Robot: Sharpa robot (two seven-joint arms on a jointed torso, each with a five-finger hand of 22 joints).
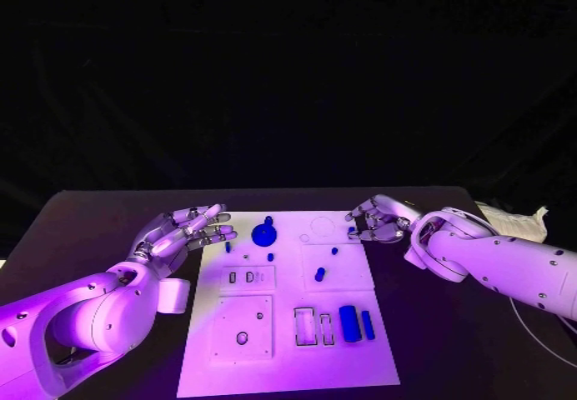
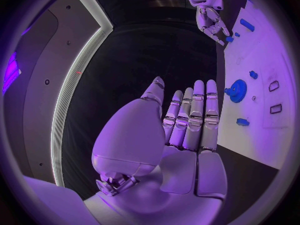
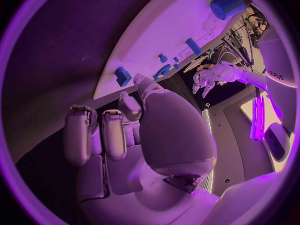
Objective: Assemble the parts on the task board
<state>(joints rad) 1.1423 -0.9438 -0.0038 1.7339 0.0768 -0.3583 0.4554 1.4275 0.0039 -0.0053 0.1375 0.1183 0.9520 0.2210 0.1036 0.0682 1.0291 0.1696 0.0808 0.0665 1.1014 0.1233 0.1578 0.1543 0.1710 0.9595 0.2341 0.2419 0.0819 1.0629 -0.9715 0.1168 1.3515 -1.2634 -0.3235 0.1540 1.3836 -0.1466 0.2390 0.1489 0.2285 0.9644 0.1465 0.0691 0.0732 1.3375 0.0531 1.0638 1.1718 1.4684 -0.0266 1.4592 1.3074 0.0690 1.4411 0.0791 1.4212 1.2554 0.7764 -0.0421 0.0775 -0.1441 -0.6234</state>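
The white task board (image 1: 288,362) lies in the middle of the table. A blue gear (image 1: 264,233) sits near its far edge, a blue pin (image 1: 320,273) in the middle, and two blue blocks (image 1: 348,323) near the right edge. My left hand (image 1: 187,232) hovers at the board's far left edge, empty, with its fingers stretched out and apart (image 2: 187,125). My right hand (image 1: 378,221) is at the far right corner with its fingers loosely curled. Its fingertips are right beside a small blue part (image 1: 353,231) (image 3: 123,76). I cannot tell whether they touch it.
Slots and outlined recesses (image 1: 313,325) mark the near half of the board. A small blue piece (image 1: 228,247) stands by the left edge near my left hand. White papers (image 1: 511,221) lie at the table's right side, and a thin cable (image 1: 529,321) runs beside my right arm.
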